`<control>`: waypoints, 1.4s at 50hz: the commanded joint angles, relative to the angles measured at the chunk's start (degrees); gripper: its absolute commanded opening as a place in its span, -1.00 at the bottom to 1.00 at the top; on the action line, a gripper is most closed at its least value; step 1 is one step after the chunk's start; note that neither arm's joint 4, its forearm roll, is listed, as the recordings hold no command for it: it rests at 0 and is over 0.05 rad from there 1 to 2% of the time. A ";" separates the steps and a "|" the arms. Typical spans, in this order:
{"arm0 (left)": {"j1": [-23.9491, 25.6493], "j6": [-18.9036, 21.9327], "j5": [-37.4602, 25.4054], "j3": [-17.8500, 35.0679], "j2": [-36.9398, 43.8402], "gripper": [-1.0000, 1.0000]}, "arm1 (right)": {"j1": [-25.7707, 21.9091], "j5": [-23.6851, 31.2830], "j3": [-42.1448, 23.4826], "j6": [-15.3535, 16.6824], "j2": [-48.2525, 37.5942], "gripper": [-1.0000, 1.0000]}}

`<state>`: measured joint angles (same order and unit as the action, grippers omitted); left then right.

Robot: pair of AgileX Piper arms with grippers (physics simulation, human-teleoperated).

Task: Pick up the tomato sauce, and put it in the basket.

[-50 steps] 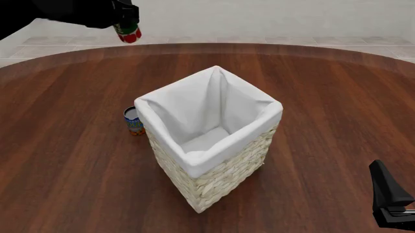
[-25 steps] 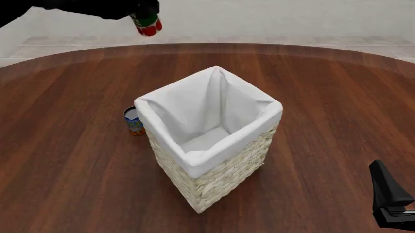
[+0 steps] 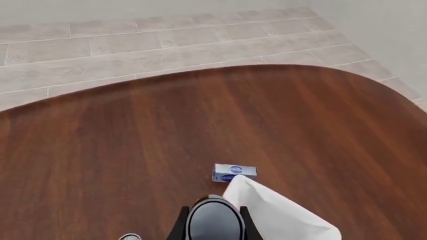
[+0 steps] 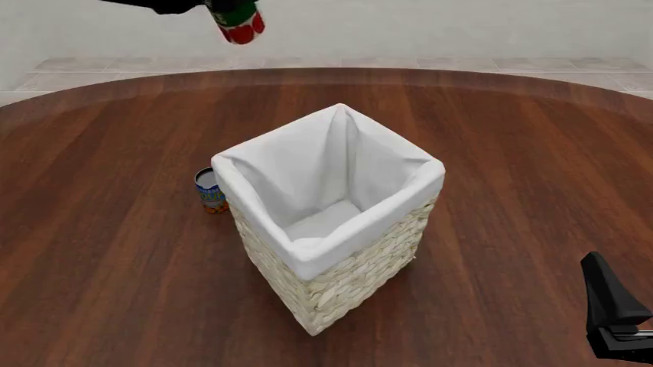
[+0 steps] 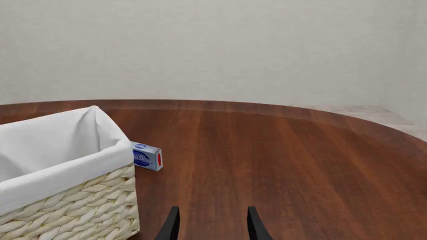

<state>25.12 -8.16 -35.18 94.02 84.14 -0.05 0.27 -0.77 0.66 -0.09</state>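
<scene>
High over the table's far left, the tomato sauce (image 4: 238, 26), a red-labelled can with a green band, hangs in my left gripper (image 4: 229, 11), which is shut on it. The left wrist view shows the can's dark top (image 3: 213, 224) between the two fingers (image 3: 180, 229), with a white corner of the basket (image 3: 280, 216) just below and beside it. The basket (image 4: 337, 283), tall pale wicker with a white lining, stands mid-table. My right gripper (image 4: 614, 313) rests low at the near right, open and empty (image 5: 211, 226), with the basket's wicker wall (image 5: 80, 207) off to its side.
A small blue-labelled can (image 4: 210, 191) stands against the basket's left side. Beyond the basket lies a little blue box (image 3: 233, 172), which the right wrist view shows at the basket's far corner (image 5: 147, 156). Past the round table's far edge there is tiled floor and a pale wall.
My left gripper has carried the tomato sauce up and to the right, closer to the space above the basket. The right arm has stayed put.
</scene>
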 commanded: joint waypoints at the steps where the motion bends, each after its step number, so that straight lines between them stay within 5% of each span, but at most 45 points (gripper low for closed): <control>1: 2.86 -0.31 -0.43 -1.70 -2.09 -1.00 | 0.02 -0.01 0.00 0.00 0.00 1.00; 30: 6.99 -2.57 2.79 -8.81 -5.07 -1.00 | 0.01 0.00 0.00 0.00 0.00 1.00; 70: 8.86 -4.72 15.30 -15.17 3.09 -1.00 | 0.00 0.00 0.00 0.01 0.00 1.00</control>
<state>33.78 -13.26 -22.56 80.15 85.46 -0.04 0.27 -0.77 0.66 -0.09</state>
